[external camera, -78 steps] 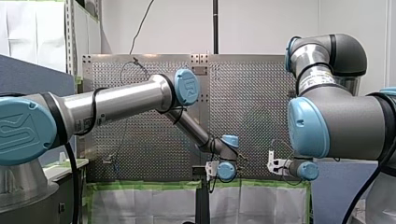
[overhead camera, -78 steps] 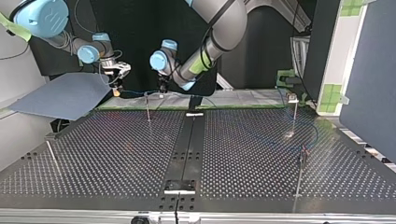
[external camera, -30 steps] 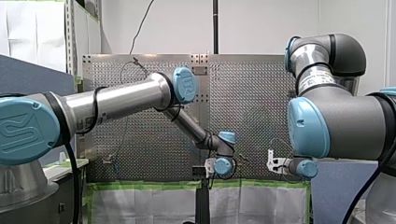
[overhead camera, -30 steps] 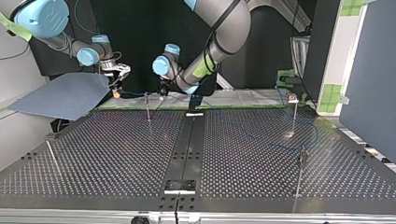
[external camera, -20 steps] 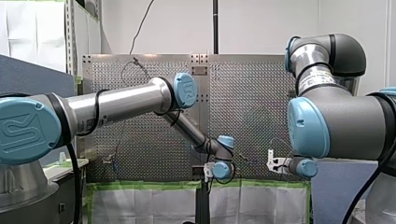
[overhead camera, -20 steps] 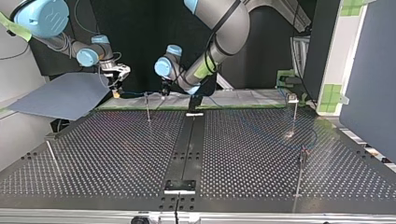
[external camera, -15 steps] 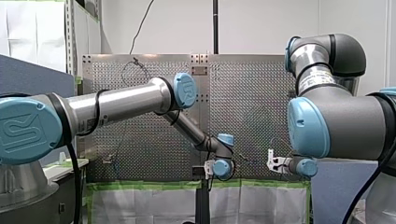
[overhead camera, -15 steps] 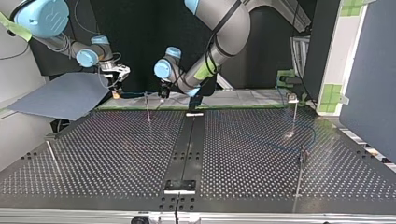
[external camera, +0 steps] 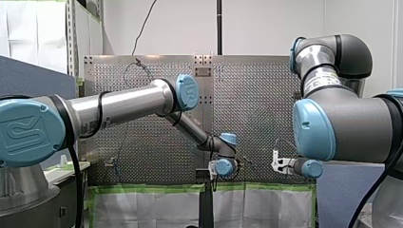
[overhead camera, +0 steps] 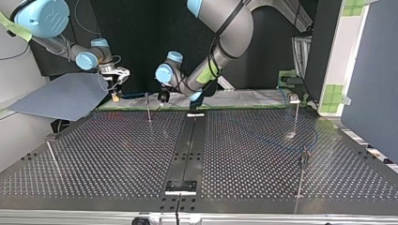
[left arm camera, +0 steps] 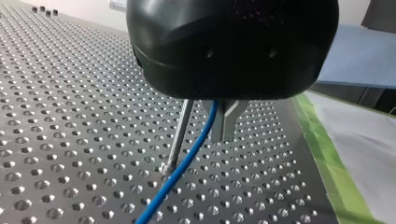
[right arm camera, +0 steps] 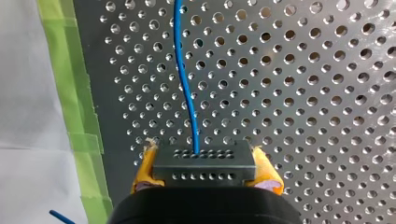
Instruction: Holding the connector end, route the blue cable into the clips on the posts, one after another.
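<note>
Easing the left jaws higher and nearer the post than a moment ago, carrying the blue cable toward its clip, seemingly about to seat it. Clamping the connector tight between the yellow pads of the right jaws. Concealing the left jaws' gap: cannot tell.

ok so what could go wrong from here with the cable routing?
1. My right gripper holds the connector only by its two ends, between the yellow pads. A hard pull on the blue cable might twist it or slip it out.
2. Under my left gripper, the cable runs close beside a thin post. It could snag on the post or bend it instead of routing cleanly.
</note>
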